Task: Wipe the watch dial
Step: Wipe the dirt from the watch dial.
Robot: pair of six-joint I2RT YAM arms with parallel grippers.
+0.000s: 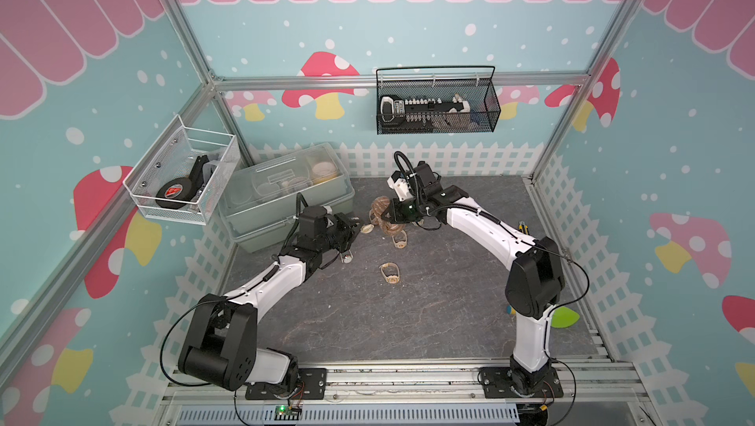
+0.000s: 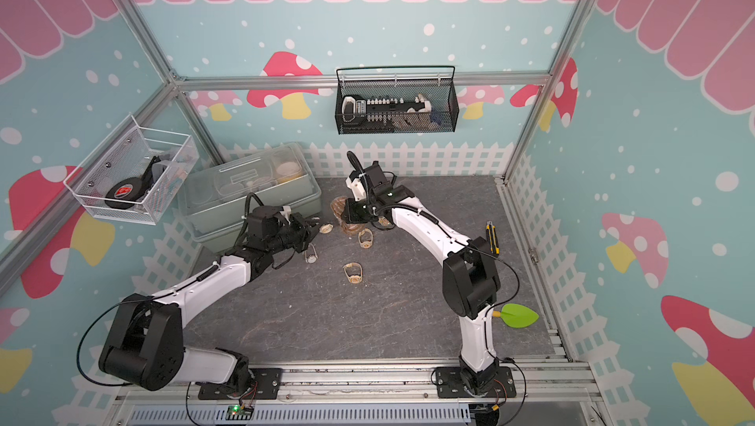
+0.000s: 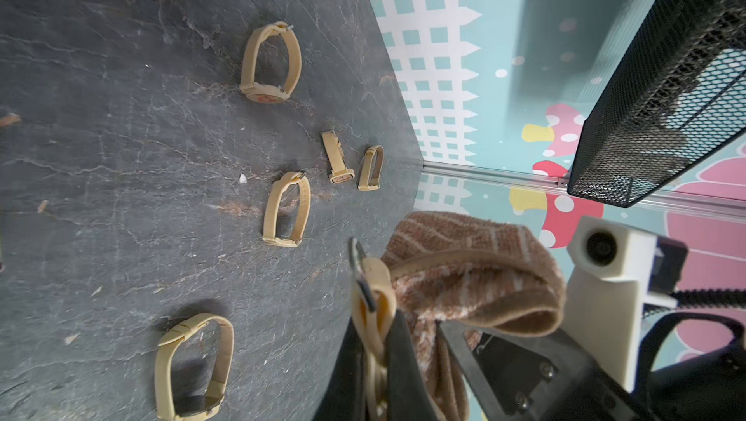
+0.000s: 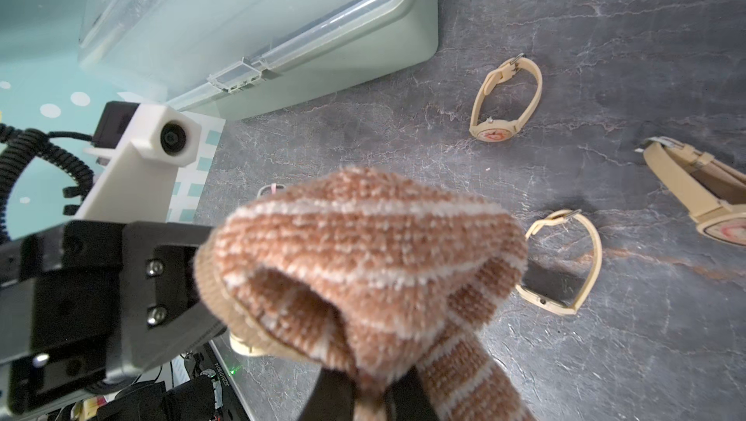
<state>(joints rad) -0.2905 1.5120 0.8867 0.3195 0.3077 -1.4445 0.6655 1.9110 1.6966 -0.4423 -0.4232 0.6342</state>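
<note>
Wiping stage: we find left hand [image 3: 373, 344] clamped on watch [image 3: 372, 298], right hand [image 4: 363, 396] clamped on cloth [image 4: 363, 245]; next, we judge, cloth must rub the hidden dial.

Two arms, left [image 1: 265, 281] and right [image 1: 482, 220]. Each has white tapered links set between black rounded joint housings [image 1: 220, 334] and is bolted to a black base plate [image 1: 286, 383]. The black cables [image 4: 48, 148] are thin along the links and coiled at the wrists. The wrist cameras [image 4: 161, 132] sit in white, boxy mounts with a round dark lens. The left gripper [image 1: 356, 224] and right gripper [image 1: 386, 215] are black and angular, fastened with silver screws [image 4: 155, 267]. A green light [image 1: 409, 211] glows by the left base plate.
</note>
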